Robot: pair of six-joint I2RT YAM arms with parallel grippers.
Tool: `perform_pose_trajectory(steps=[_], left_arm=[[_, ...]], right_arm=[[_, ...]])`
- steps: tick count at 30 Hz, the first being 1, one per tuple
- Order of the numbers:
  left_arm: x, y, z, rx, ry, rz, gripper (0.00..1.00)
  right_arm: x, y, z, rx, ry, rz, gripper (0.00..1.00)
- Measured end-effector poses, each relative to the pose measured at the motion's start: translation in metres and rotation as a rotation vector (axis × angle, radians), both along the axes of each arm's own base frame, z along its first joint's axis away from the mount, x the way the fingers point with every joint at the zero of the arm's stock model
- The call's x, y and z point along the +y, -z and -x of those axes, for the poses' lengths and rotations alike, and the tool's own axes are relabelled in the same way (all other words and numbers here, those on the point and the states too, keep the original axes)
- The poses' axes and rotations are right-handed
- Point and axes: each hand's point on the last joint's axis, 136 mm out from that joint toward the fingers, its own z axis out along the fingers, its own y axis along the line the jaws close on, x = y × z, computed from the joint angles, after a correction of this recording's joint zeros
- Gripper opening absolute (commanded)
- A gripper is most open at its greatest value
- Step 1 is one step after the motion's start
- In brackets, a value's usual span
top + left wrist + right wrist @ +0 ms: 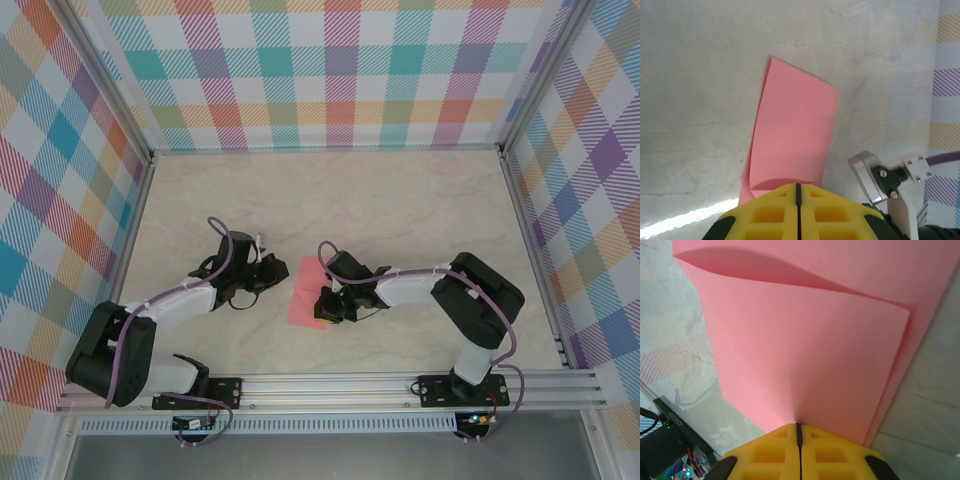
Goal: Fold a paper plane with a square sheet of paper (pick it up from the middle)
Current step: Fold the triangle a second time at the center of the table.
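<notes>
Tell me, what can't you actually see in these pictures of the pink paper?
- Top view: the pink paper is too small to show creases clearly; the right gripper covers its near corner.
- Left wrist view: the left gripper hides the paper's near end, so a pinch is unclear.
- Right wrist view: the paper runs off the top and right edges.

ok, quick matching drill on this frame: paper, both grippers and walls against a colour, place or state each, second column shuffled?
Things:
1. paper
2. left gripper
3. right gripper
4. walls

Descriptions:
A. shut on the paper's right edge
B. pink, folded double
C. checked in many colours
D. shut, just left of the paper

Pairs: 1-B, 2-D, 3-A, 4-C
</notes>
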Motion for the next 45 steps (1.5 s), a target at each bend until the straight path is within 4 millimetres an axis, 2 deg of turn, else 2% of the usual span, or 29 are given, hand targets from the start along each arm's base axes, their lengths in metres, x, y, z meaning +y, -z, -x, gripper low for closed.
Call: perform_pose_trajectory(steps=[5, 7, 12, 22, 27, 45], left_arm=[[-0.008, 0.024, 0.032, 0.061, 0.061, 0.008, 0.08], [-0.014, 0.026, 0.04, 0.063, 0.089, 0.008, 0.08], [-0.03, 0.022, 0.042, 0.027, 0.13, 0.024, 0.09], [-0.057, 0.047, 0.046, 0.062, 0.187, -0.011, 0.08], [-0.054, 0.063, 0.043, 0.078, 0.166, -0.051, 0.06], [-0.038, 0.062, 0.03, 0.043, 0.13, -0.098, 0.07]], right_arm=[[0.0, 0.001, 0.0, 0.008, -0.002, 0.004, 0.06], [0.0, 0.0, 0.0, 0.009, -0.002, 0.005, 0.06], [0.0, 0.0, 0.0, 0.012, -0.002, 0.004, 0.06], [0.0, 0.001, 0.0, 0.013, -0.002, 0.004, 0.07], [0.0, 0.001, 0.0, 0.013, -0.002, 0.004, 0.06], [0.001, 0.001, 0.0, 0.01, -0.002, 0.002, 0.05]])
